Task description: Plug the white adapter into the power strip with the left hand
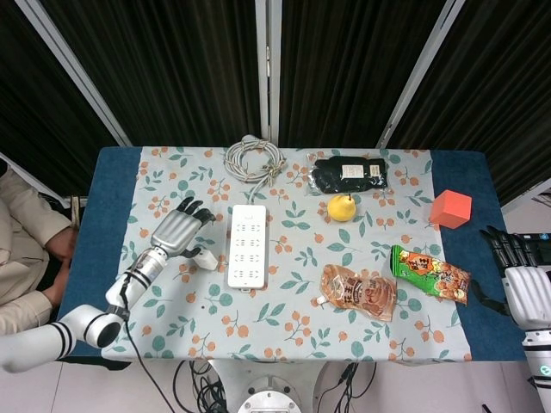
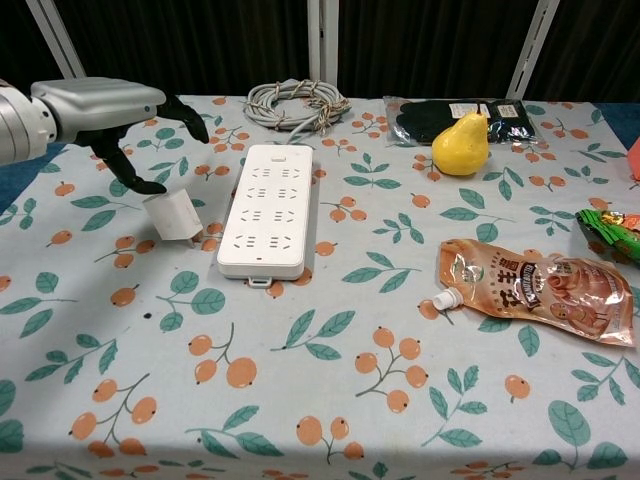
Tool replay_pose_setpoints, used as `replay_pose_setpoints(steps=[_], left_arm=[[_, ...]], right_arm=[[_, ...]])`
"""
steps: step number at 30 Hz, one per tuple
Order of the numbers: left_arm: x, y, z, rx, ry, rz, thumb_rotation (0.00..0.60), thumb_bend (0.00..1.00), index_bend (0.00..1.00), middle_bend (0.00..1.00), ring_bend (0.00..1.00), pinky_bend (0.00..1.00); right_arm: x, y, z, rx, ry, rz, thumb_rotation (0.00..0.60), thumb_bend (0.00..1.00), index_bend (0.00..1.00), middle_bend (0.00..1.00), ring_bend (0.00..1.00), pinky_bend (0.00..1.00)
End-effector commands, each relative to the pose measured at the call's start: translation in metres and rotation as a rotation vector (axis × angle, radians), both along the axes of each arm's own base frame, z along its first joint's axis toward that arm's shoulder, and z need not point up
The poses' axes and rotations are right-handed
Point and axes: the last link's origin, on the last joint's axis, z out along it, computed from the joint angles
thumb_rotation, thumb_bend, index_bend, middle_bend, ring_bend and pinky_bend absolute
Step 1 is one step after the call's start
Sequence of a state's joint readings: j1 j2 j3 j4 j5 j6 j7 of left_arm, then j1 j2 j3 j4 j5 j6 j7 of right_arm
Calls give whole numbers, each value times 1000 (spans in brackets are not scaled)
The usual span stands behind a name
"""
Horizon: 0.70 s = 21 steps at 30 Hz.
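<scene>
Reaching over the white adapter (image 2: 174, 217), your left hand (image 2: 112, 108) is hovering with fingers spread, holding nothing; the thumb is curling down just beside it, probably lining up a pinch. The adapter is lying tilted on the desk (image 2: 330, 420), just left of the power strip (image 2: 266, 208), whose sockets are facing up. Your right hand (image 1: 523, 284) is waiting empty at the right edge.

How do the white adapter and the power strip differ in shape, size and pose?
The adapter is a small cube; the power strip is a long flat slab, far larger. The adapter sits tilted by the left hand; the strip lies flat. Both are white.
</scene>
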<state>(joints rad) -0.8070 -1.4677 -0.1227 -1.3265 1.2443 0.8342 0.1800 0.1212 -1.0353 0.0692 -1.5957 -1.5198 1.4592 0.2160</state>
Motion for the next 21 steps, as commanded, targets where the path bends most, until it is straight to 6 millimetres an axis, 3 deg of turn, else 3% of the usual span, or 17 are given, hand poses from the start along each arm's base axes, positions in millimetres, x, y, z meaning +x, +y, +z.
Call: replay_pose_setpoints(steps=[1, 6, 10, 16, 21], left_arm=[[0, 1, 10, 27, -6, -1, 600, 159, 215, 169, 46, 0], [-5, -8, 40, 72, -21, 6, 600, 159, 222, 169, 46, 0], [-8, -30, 52, 23, -34, 16, 600, 159, 242, 171, 46, 0], [-6, -58, 33, -75, -42, -4, 600, 203, 314, 229, 55, 0], [-5, -55, 6, -107, -71, 10, 600, 251, 355, 265, 66, 0]], right_arm=[[0, 0, 0, 0, 0, 2, 600, 285, 0, 43, 0, 0], [1, -2, -1, 5, 0, 8, 600, 285, 0, 43, 0, 0], [2, -4, -3, 13, -3, 18, 600, 285, 0, 43, 0, 0], [5, -7, -6, 27, -4, 35, 600, 285, 0, 43, 0, 0], [5, -6, -5, 23, -4, 35, 600, 284, 0, 43, 0, 0]])
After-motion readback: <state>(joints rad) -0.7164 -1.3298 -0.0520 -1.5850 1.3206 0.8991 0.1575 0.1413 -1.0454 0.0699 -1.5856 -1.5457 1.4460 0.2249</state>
